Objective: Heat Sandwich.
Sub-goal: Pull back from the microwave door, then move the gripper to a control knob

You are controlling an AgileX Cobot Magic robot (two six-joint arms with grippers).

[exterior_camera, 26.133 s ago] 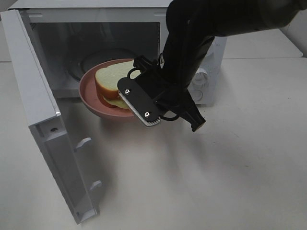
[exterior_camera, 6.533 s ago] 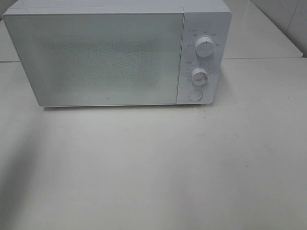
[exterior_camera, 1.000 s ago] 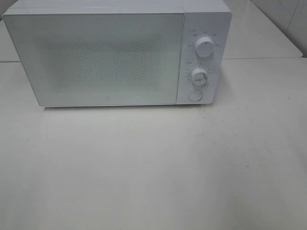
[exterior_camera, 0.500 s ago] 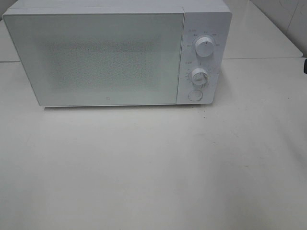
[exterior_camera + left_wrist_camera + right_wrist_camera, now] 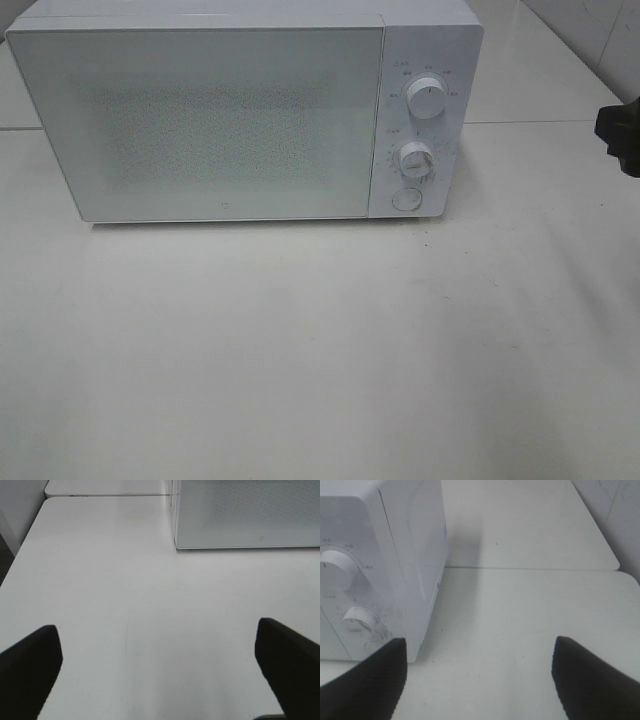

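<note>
Progress looks well past loading, as far as these views allow a judgement. Out at nine o'clock, off the high view, the left gripper (image 5: pixel 157 627) hangs over the bare table (image 5: pixel 100 580) with its jaws spread wide and nothing between them. Toward twelve o'clock of the table stands the white microwave (image 5: pixel 230 25), its door (image 5: pixel 200 125) shut flush. The frosted panel hides the inside, so the sandwich shows in no view, and I judge that it sits behind that door. On the three o'clock side of the oven's face are the upper dial (image 5: pixel 427 101), the lower dial (image 5: pixel 415 159) and a round button (image 5: pixel 405 199), none of them touched. Whether either dial is set I cannot tell. At three o'clock, on the high view's edge, is the right gripper (image 5: pixel 477 645), jaws well apart, empty, near the control panel. What seems left is turning a dial to start the heating, then taking the food out.
</note>
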